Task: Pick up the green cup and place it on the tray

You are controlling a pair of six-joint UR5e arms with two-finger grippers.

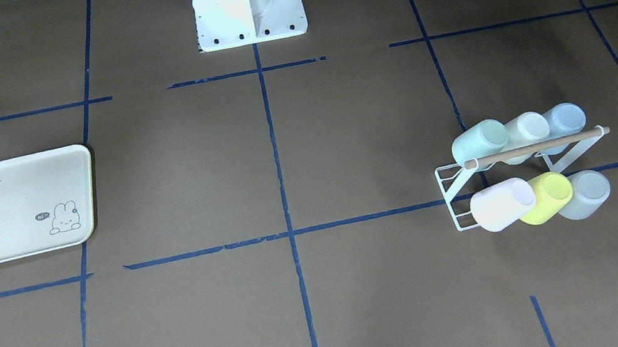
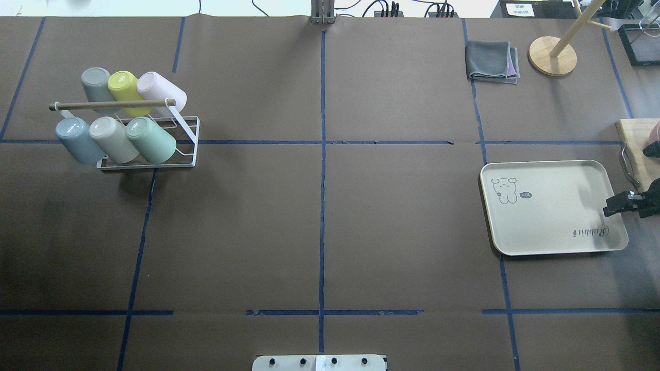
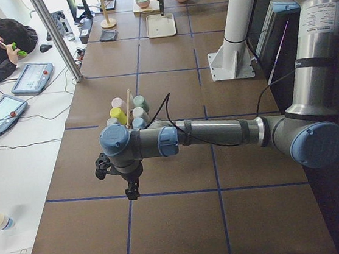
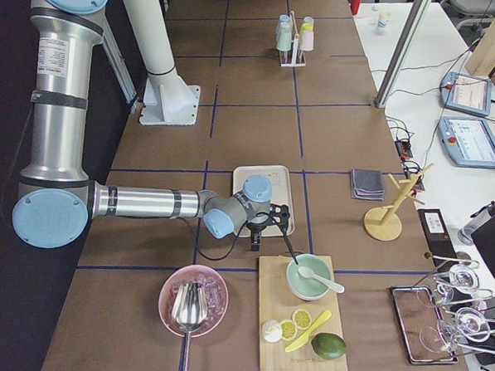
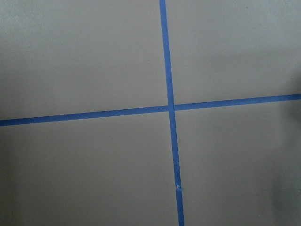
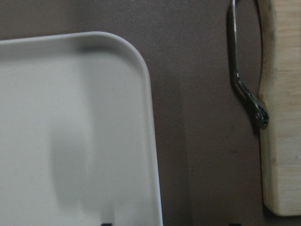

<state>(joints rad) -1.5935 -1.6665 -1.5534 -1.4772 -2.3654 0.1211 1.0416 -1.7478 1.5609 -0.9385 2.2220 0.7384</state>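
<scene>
The green cup [image 1: 478, 142], pale mint, lies on the white wire rack [image 1: 454, 198] at the end of its row nearest the table's middle. It also shows in the overhead view [image 2: 152, 139]. The cream tray [image 1: 11, 213] with "Rabbit" script lies flat and bare on the other side of the table [image 2: 546, 206]. My right gripper [image 2: 609, 207] hovers open and empty over the tray's outer edge, and the right wrist view shows the tray's corner [image 6: 70, 132]. My left gripper [image 3: 127, 184] shows only in the exterior left view, above bare table short of the rack; I cannot tell whether it is open or closed.
The rack also holds yellow-green [image 1: 545, 196], pink [image 1: 502, 204], grey, cream and light blue cups under a wooden bar. A folded grey cloth [image 2: 491, 62] and a wooden stand [image 2: 553, 55] lie beyond the tray. A cutting board [image 6: 282, 117] and a metal utensil [image 6: 244, 84] sit beside the tray.
</scene>
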